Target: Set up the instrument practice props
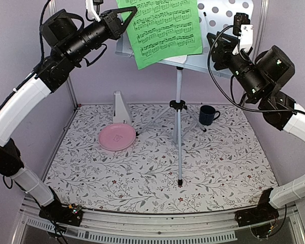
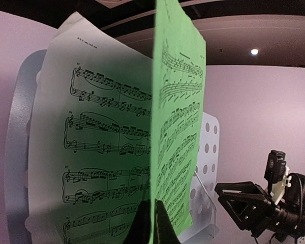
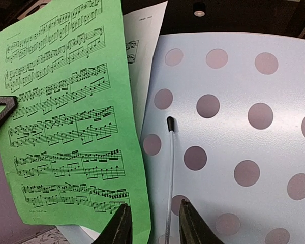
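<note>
The pale perforated music stand (image 1: 221, 15) stands on its silver tripod (image 1: 179, 127) at the back of the table. The green music sheet (image 1: 162, 30) leans on its desk. My left gripper (image 1: 131, 14) is shut on the sheet's left edge; in the left wrist view the green sheet (image 2: 178, 127) runs edge-on between the fingers (image 2: 165, 226). The white music sheet (image 2: 101, 152) lies behind it and shows in the right wrist view (image 3: 140, 66). My right gripper (image 3: 153, 223) is open and empty at the desk's lower part, astride a thin wire page holder (image 3: 170, 162). The white metronome (image 1: 121, 108) stands at the back left.
A pink plate (image 1: 117, 137) lies in front of the metronome. A dark blue mug (image 1: 208, 115) stands right of the tripod. A tripod leg reaches forward to mid-table (image 1: 180, 180). Purple walls close in the back and sides.
</note>
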Controlling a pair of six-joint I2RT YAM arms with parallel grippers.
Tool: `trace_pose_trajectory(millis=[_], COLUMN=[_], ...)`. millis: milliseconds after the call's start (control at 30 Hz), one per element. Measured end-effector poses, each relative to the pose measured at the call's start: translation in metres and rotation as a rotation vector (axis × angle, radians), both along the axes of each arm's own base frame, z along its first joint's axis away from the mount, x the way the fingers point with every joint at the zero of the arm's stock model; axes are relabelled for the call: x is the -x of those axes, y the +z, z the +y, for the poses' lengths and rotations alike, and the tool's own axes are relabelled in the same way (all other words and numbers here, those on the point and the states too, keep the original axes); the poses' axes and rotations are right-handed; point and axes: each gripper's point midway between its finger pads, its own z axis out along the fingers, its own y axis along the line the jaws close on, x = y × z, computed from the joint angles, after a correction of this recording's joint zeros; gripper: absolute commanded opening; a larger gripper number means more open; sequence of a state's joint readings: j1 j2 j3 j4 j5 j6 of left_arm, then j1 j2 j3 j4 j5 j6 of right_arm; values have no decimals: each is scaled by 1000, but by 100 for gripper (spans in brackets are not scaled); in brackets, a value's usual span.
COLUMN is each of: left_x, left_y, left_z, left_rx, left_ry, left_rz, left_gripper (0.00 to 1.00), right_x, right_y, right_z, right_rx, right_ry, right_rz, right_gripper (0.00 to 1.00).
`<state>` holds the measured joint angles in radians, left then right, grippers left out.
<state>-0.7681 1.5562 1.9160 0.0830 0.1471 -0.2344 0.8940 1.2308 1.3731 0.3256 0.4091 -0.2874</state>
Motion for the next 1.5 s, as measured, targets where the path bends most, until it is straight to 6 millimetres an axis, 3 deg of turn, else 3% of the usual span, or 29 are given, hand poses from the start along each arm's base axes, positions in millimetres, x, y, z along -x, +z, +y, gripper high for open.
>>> trace_pose_trajectory(millis=[367,633,1500], left_x=[-1,-1,-15], left_y=[1,3,3], left_z=[1,3,-7], left_rx=[-12,-11,-23], left_ry=[18,28,51], left_rz=[-9,-15,-16], left_gripper=[0,0,0], right_x=[-14,-22,-19], right_y=[3,-1,2], right_z=[2,4,-1], right_rx=[8,17,-38], right_ry=[-66,-103,-118], right_rz=[1,7,-62], right_gripper=[26,0,0])
